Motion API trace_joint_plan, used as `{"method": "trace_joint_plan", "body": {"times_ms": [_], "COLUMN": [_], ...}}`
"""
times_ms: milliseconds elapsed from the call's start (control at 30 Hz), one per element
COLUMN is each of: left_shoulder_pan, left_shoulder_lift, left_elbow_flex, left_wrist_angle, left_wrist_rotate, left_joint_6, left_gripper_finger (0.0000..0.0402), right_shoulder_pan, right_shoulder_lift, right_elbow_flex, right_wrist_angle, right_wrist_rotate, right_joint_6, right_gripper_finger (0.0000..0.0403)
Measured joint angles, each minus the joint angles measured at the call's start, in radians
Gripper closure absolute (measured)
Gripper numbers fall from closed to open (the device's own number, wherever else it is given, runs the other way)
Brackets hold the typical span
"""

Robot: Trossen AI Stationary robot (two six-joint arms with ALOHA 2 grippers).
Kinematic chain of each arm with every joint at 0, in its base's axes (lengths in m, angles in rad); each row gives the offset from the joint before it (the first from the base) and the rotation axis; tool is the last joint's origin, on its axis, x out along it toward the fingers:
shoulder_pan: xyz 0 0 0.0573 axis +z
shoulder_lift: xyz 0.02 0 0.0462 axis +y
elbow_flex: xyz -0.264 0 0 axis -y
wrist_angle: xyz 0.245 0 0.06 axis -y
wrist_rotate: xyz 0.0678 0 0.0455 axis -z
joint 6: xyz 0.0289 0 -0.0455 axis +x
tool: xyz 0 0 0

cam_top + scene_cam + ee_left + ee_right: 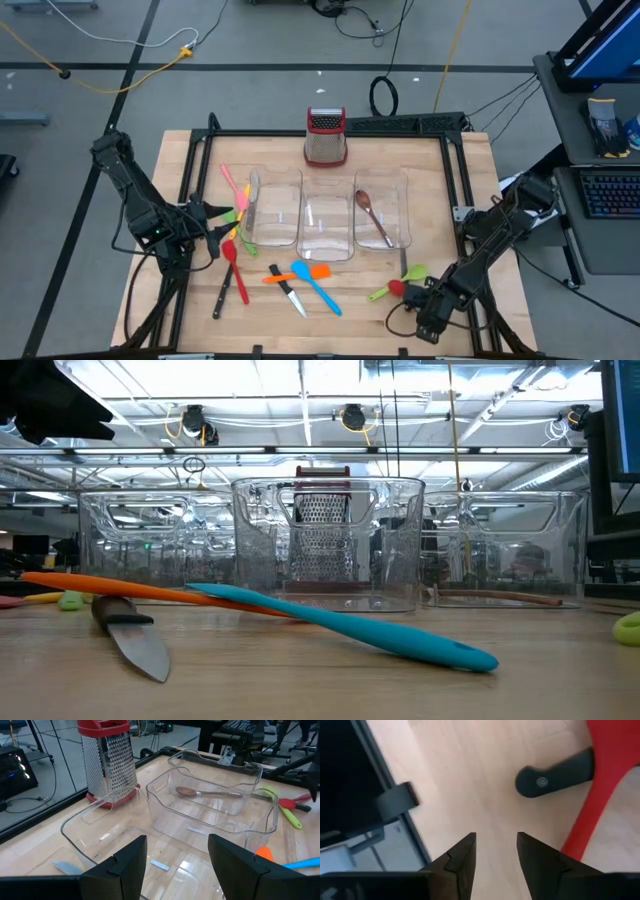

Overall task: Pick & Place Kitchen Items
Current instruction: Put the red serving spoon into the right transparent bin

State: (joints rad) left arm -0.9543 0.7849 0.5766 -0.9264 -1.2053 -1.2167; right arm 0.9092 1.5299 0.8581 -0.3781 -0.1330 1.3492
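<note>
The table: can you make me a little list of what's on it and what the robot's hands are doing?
bins: three clear rectangular plastic bins side by side
in right bin: brown spoon
behind bins: steel box grater with red top
front of bins: blue spatula crossing orange spatula, black-handled knife beside them
left gripper: open, empty, by the left bin
right gripper: open, empty, over the table's right front, next to a red utensil

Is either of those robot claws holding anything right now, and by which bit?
No. The left gripper hangs open by the clear bins, and the right gripper is open above bare wood beside a red utensil.
</note>
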Motion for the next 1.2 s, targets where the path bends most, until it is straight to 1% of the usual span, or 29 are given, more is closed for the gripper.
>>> {"method": "trace_joint_plan", "body": {"times_ms": [433,600,667,800,933,1200], "left_shoulder_pan": [0.000,0.000,0.000,0.000,0.000,0.000], "left_shoulder_lift": [0.000,0.000,0.000,0.000,0.000,0.000], "left_elbow_flex": [0.000,0.000,0.000,0.000,0.000,0.000], "left_wrist_angle": [0.000,0.000,0.000,0.000,0.000,0.000], "left_wrist_rotate": [0.000,0.000,0.000,0.000,0.000,0.001], "left_joint_6": [0.007,0.007,0.007,0.007,0.007,0.015], "left_gripper_finger": [0.0186,0.0186,0.0186,0.0186,0.0186,0.0186], "right_shoulder_pan": [-0.031,-0.046,-0.055,-0.073,-0.084,-0.088], "right_shoulder_lift": [-0.017,-0.025,-0.036,-0.073,-0.099,-0.079], "right_elbow_flex": [0.001,0.001,0.001,0.001,0.001,0.001], "right_wrist_angle": [-0.066,-0.076,-0.085,-0.146,-0.187,-0.198], "right_wrist_rotate": [-0.003,-0.069,-0.080,-0.076,-0.024,0.027], "right_joint_6": [-0.007,-0.001,0.000,0.000,-0.001,-0.028], "right_gripper_finger": [0.0313,0.0323,0.0325,0.0326,0.0326,0.0326]}}
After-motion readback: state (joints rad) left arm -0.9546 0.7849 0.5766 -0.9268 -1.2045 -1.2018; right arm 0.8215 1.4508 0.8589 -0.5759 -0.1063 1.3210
